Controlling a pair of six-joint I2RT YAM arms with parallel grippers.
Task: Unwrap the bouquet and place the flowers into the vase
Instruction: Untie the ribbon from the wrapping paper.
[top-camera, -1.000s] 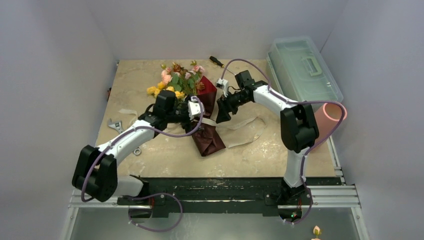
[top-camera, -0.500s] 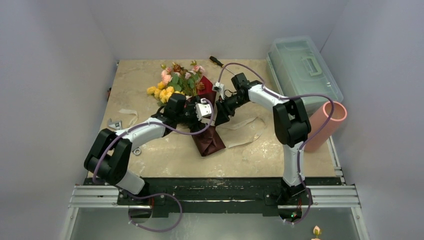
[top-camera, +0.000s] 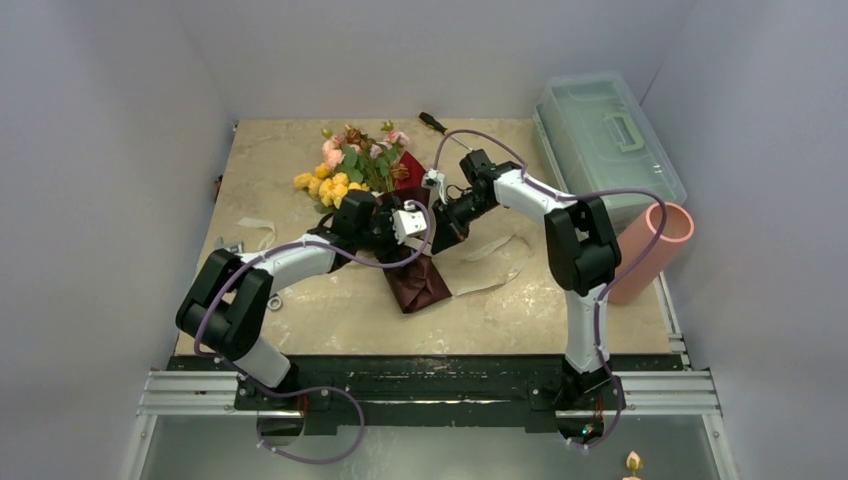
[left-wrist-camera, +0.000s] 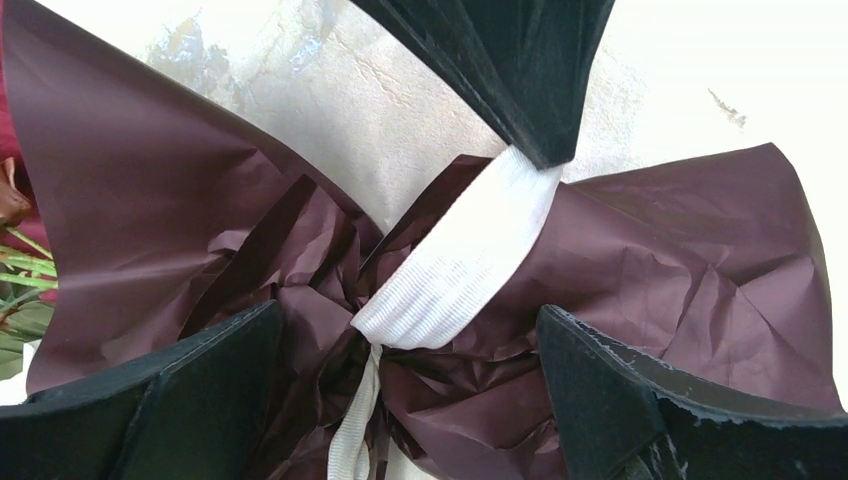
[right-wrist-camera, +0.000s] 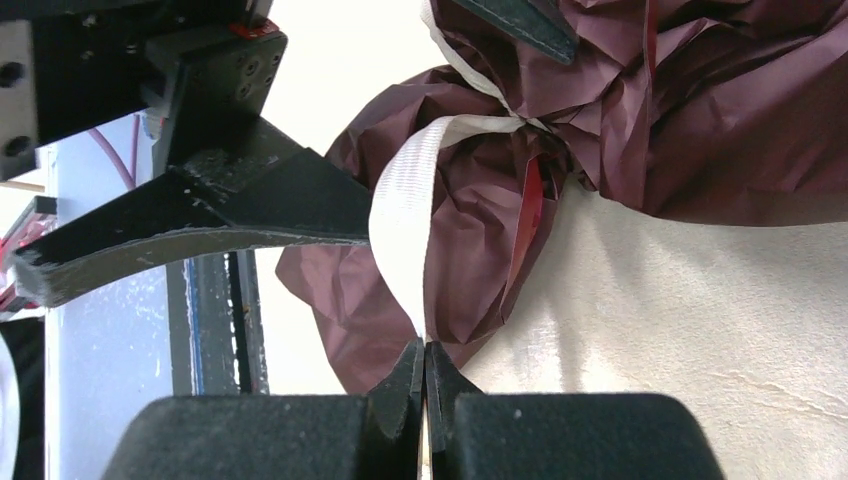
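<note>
The bouquet lies on the table, its pink, yellow and orange flowers (top-camera: 350, 168) pointing to the far left and its dark red crinkled paper (top-camera: 418, 282) toward me. A cream ribbon (left-wrist-camera: 450, 270) ties the paper at its waist. My left gripper (left-wrist-camera: 410, 390) hangs open, one finger on each side of that knot, with nothing gripped. My right gripper (right-wrist-camera: 424, 345) is shut on a strand of the ribbon (right-wrist-camera: 400, 210) that curves slackly up to the knot. In the top view both grippers meet over the bouquet's waist (top-camera: 425, 218). The salmon-pink vase (top-camera: 655, 250) stands at the right edge.
A clear greenish plastic box (top-camera: 605, 140) with a handle sits at the far right. A screwdriver (top-camera: 432, 122) lies at the back, a wrench (top-camera: 228, 247) at the left. A loose ribbon tail (top-camera: 500, 265) trails right of the paper, and a cream strip (top-camera: 255, 225) lies at the left.
My right gripper has closed on the ribbon strand after shifting slightly toward me. My left arm has lowered its open gripper over the bouquet's tied waist.
</note>
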